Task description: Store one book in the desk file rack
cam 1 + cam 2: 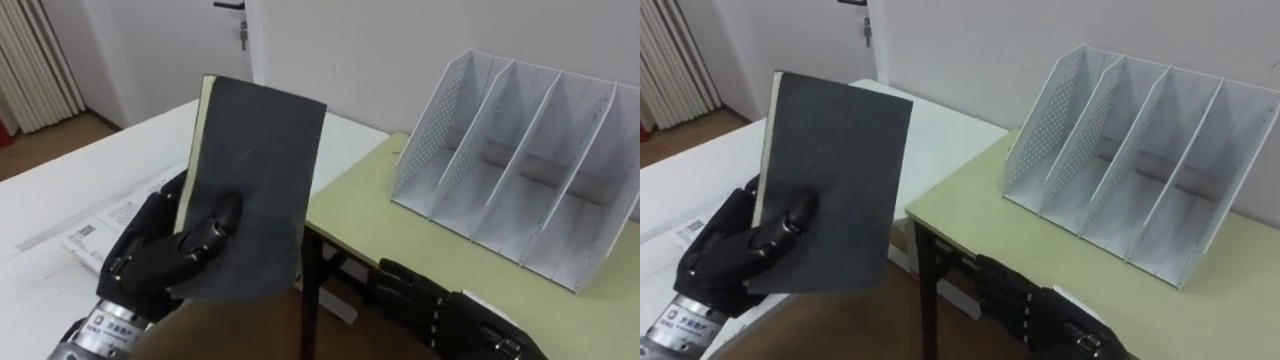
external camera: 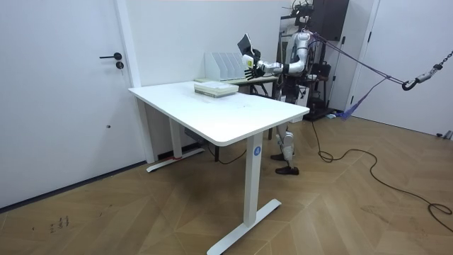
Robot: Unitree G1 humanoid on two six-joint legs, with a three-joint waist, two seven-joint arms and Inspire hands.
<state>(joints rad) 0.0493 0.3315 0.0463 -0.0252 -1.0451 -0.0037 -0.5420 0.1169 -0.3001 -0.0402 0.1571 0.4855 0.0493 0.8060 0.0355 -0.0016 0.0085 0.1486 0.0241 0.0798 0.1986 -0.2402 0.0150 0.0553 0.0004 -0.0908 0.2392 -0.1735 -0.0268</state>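
Note:
My left hand (image 1: 165, 255) (image 1: 735, 250) is shut on a dark grey book (image 1: 250, 180) (image 1: 830, 185), thumb across the cover, holding it upright and lifted above the gap between the two tables. The white file rack (image 1: 520, 160) (image 1: 1130, 160) with several empty slots stands on the green desk (image 1: 400, 230) (image 1: 990, 220), well to the right of the book. My right hand (image 1: 430, 305) (image 1: 1025, 300) lies low at the green desk's near edge, fingers stretched and holding nothing. In the room view I stand behind the white table, the book (image 2: 245, 44) raised near the rack (image 2: 224, 65).
A white table (image 1: 70, 180) (image 2: 219, 106) lies to the left with a flat stack of books (image 1: 95, 235) (image 2: 214, 88) on it. A narrow gap over wooden floor separates it from the green desk. A wall and door (image 1: 235, 30) stand behind.

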